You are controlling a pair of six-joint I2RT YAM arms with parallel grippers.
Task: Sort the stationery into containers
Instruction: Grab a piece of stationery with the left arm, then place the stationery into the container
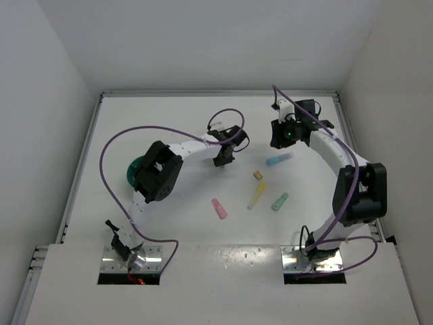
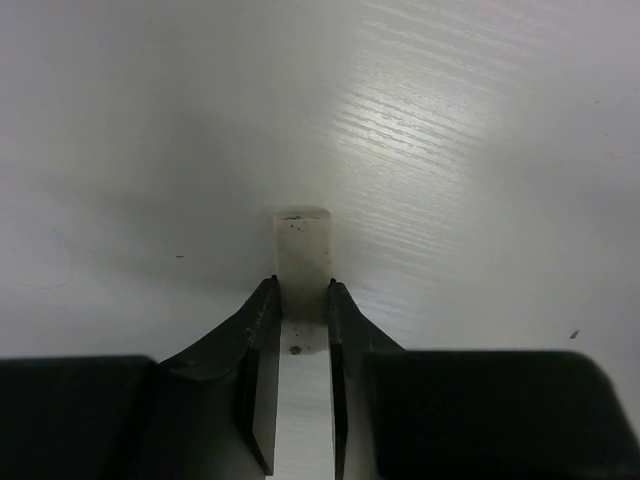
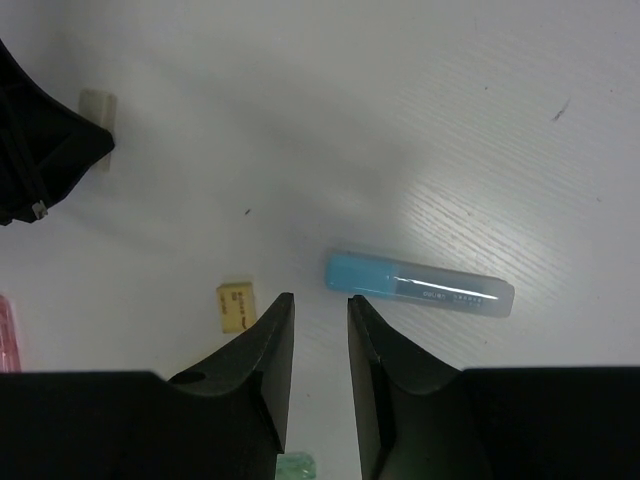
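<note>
A small white eraser lies on the table, and my left gripper is shut on it, one finger pressed to each side. From above, that gripper sits mid-table. The dark-teal cup stands to its left, half hidden by the left arm. My right gripper hovers open with nothing between its fingers. A blue-capped clear tube lies just ahead and right of it, and a yellow eraser just to its left. From above, the right gripper is behind the tube.
A yellow marker, a green marker and a pink marker lie on the near half of the table. White walls close the table at the left, back and right. A purple cable loops over each arm.
</note>
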